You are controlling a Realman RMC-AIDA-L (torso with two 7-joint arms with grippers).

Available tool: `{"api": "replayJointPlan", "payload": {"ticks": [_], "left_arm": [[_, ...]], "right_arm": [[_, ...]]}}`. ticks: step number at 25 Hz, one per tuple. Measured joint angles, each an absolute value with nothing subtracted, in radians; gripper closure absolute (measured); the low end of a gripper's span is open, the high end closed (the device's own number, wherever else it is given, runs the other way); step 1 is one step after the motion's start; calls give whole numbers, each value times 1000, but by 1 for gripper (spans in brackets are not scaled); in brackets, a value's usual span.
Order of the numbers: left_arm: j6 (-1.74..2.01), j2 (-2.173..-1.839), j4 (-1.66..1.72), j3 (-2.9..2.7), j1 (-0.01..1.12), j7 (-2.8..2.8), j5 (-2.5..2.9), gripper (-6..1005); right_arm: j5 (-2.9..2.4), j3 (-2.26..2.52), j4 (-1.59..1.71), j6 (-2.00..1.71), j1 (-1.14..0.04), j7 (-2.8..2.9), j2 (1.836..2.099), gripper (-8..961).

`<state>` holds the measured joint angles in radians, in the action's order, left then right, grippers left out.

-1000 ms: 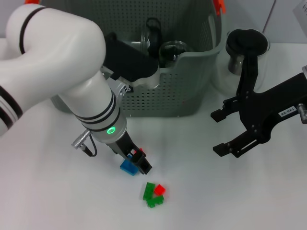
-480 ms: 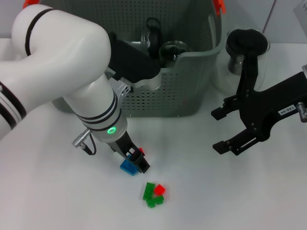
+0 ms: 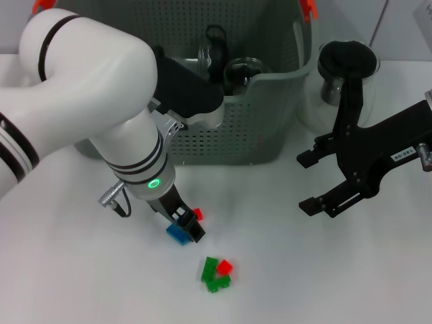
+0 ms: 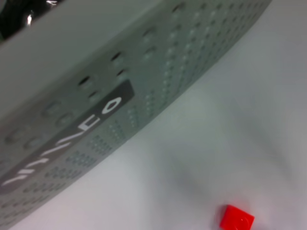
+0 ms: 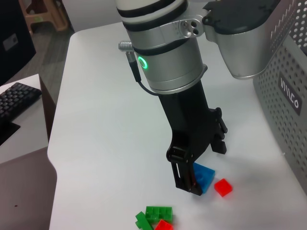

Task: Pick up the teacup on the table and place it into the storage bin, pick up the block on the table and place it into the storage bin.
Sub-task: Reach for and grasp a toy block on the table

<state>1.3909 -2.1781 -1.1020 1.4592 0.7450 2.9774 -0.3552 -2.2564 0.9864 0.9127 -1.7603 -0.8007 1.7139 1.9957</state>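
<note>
My left gripper (image 3: 187, 229) is down at the table in front of the storage bin (image 3: 270, 128), open beside a blue block (image 3: 177, 235). The right wrist view shows its fingertips (image 5: 191, 184) against that blue block (image 5: 205, 176), with a small red block (image 5: 223, 187) just beside. This red block (image 3: 198, 213) lies loose next to the gripper and also appears in the left wrist view (image 4: 236, 218). A clear glass teacup (image 3: 243, 71) sits inside the bin. My right gripper (image 3: 307, 185) hovers open to the right, holding nothing.
A cluster of green and red blocks (image 3: 216, 273) lies nearer the front edge. A glass jug with a black lid (image 3: 347, 64) stands right of the bin. The bin's black label (image 4: 72, 139) faces the left wrist. A keyboard (image 5: 14, 100) lies off the table.
My left gripper has shifted slightly to the left with the blue block, uncovering more of the red block. The right arm has not moved.
</note>
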Motion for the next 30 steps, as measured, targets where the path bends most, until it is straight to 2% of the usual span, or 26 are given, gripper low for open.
{"api": "replayJointPlan", "payload": {"ticks": [14,30], "left_arm": [[1419,-2172,-1110,1462,754,2972,-350,102],[1439,-2176,-1126,1443,758,2969,-350,154]], "right_arm": [[-2256,985,912,-1754,-801,1713,1996,7],[-2251,985,911,-1751,-792,1712,1999,7]]}}
